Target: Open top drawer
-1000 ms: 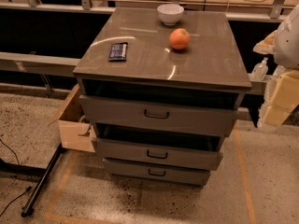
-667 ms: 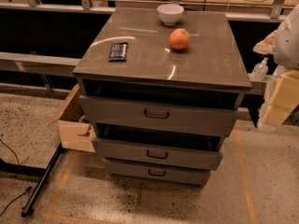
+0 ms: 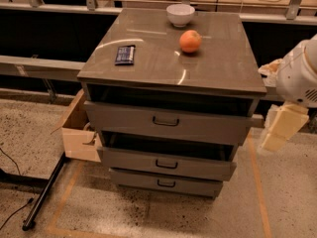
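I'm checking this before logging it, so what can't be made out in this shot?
Camera view:
- top drawer inside: hidden under the cabinet top.
- gripper, right of the top drawer: its arm is cut by the right edge.
- dark packet label: too small.

The arm [image 3: 303, 73] comes in at the 3 o'clock edge of the view, rounded and white, cut off by the frame. Below it the cream gripper [image 3: 276, 133] hangs toward 7 o'clock, tilted, its tip lowest, at about 4 o'clock in the view.
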Available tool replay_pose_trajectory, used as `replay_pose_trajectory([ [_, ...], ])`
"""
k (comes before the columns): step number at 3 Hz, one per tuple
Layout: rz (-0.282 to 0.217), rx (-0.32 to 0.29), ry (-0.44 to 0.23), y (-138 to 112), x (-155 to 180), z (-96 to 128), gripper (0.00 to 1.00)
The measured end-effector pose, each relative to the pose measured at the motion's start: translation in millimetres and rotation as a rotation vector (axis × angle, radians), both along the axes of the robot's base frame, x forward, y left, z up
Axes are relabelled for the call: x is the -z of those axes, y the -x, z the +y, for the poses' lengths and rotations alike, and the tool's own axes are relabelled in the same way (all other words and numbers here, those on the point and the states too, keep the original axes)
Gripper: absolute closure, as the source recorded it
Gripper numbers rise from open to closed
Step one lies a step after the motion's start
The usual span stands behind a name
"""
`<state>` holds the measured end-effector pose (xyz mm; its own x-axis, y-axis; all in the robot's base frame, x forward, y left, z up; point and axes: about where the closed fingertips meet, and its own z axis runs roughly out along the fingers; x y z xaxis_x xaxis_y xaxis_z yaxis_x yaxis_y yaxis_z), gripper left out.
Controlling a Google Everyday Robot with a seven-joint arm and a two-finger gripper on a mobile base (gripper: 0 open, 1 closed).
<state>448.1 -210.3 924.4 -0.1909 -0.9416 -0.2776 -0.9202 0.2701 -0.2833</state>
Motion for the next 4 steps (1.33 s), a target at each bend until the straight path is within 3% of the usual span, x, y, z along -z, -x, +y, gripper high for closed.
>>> replay_pose_trajectory([
  [2, -0.102, -0.031, -0.015, -44, 96, 12, 0.0],
  [3, -0.138, -0.041, -0.034, -82, 137, 18, 0.0],
  [4, -0.138, -0.041, -0.034, -82, 137, 18, 0.0],
])
